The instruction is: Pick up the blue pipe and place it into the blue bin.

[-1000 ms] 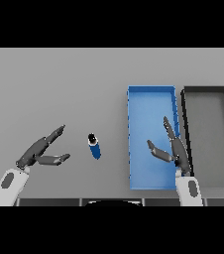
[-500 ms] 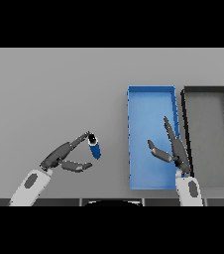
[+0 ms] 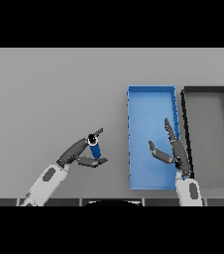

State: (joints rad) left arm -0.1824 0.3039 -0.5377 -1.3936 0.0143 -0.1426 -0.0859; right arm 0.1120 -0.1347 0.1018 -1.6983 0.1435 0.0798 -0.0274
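Grasp step here, I'd say: best bet is to close evenly around the middle of the blue pipe so it doesn't squirt out sideways, then lift straight up before heading over to the blue bin. The pipe sits on the grey bench, left of the bin, right between the left hand thumb and fingers, which look still open around it. Right hand hangs open over the bin.

One blue pipe — two bins — blue bin, black bin.
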